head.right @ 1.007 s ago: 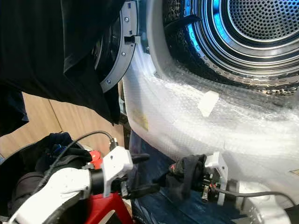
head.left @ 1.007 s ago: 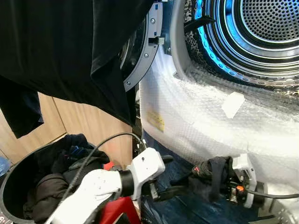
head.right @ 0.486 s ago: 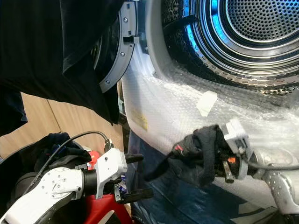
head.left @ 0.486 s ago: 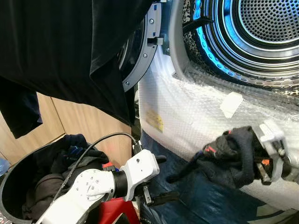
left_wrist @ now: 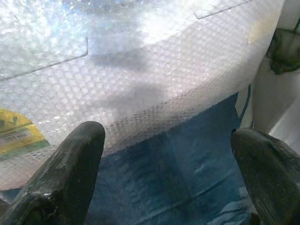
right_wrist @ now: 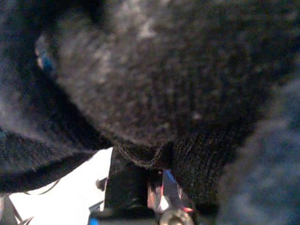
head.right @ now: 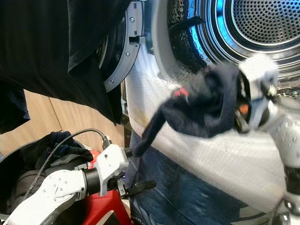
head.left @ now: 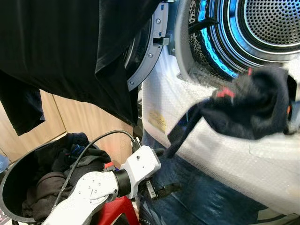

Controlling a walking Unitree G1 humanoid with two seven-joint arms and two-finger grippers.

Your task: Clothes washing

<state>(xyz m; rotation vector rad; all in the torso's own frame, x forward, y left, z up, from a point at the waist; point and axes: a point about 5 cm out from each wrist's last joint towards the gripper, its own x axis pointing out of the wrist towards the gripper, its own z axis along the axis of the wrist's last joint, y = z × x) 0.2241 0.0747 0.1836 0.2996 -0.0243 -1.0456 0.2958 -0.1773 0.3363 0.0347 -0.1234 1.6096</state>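
Before drum (head.left: 267, 23), right hand's (head.right: 243, 101) dark garment (head.left: 248, 105)

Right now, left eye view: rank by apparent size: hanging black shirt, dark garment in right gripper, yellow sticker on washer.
1. Hanging black shirt, though nearest the camera.
2. Dark garment, held by the right gripper.
3. Yellow sticker.

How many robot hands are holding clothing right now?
1. The right hand grips a dark garment raised before the drum opening. The left hand is open and empty, low beside the basket.
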